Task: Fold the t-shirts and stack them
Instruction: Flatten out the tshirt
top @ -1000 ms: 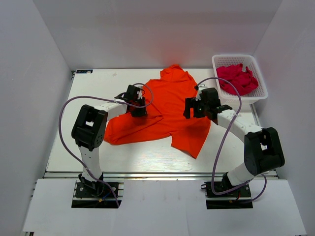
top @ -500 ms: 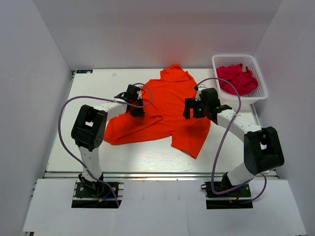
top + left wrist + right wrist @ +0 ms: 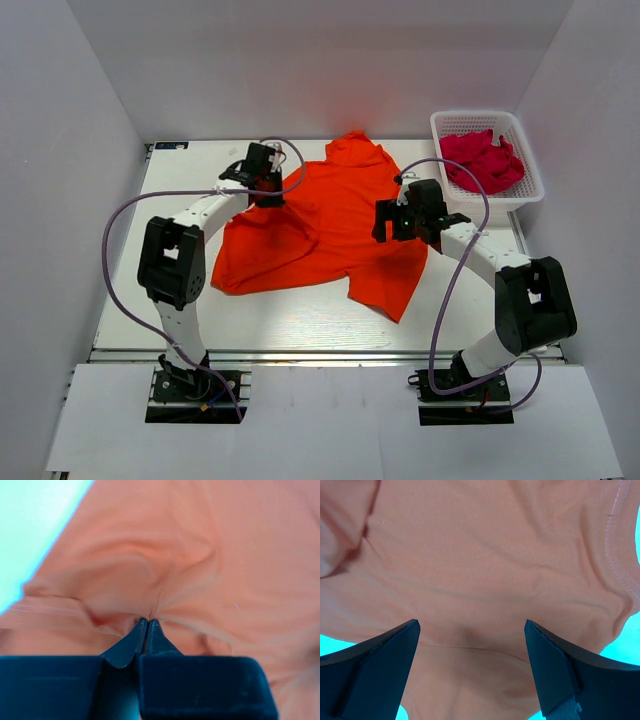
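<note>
A bright orange-red t-shirt [image 3: 330,225] lies spread and rumpled across the middle of the table. My left gripper [image 3: 262,178] is at its far-left edge, shut on a pinch of the orange fabric [image 3: 150,605], which puckers at the fingertips [image 3: 148,621]. My right gripper [image 3: 396,222] hovers over the shirt's right side, wide open, with fabric [image 3: 480,580] below its fingers [image 3: 395,645] and nothing between them. Crimson-pink t-shirts [image 3: 484,160] are heaped in the basket.
A white lattice basket [image 3: 520,190] stands at the back right corner. White walls close in the table on three sides. Purple cables loop from both arms. Bare table [image 3: 180,190] shows left of the shirt and along the front.
My left gripper has closed on the shirt's left edge and lifted it, drawing it slightly toward the back. The right arm has stayed put.
</note>
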